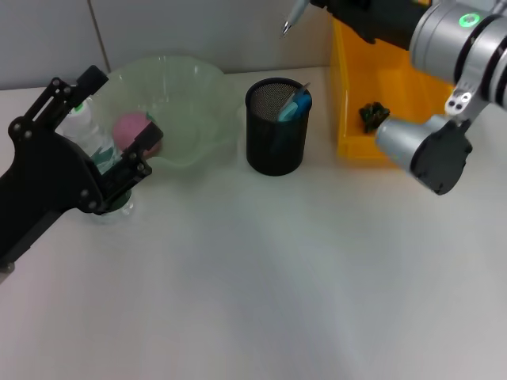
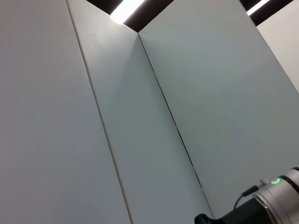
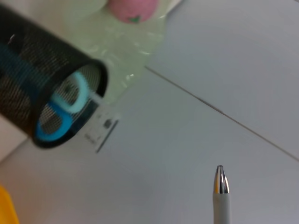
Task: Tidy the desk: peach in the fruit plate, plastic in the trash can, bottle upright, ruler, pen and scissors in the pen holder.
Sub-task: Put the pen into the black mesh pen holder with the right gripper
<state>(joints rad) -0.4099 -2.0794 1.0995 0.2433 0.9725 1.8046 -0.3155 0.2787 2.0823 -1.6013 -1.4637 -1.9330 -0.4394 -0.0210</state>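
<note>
The right end effector (image 1: 333,6) was at 1 o'clock in the head view, gripping the pen (image 1: 295,16) above the pen holder (image 1: 276,127). The pen holder contained the scissors (image 1: 295,105) and ruler (image 3: 103,123). The left end effector (image 1: 119,142) was at 9 o'clock, open and raised above the tabletop. The peach (image 1: 133,128) lay in the fruit plate (image 1: 190,103). The trash can (image 1: 380,95) stood at 2 o'clock on the tabletop (image 1: 277,277).
</note>
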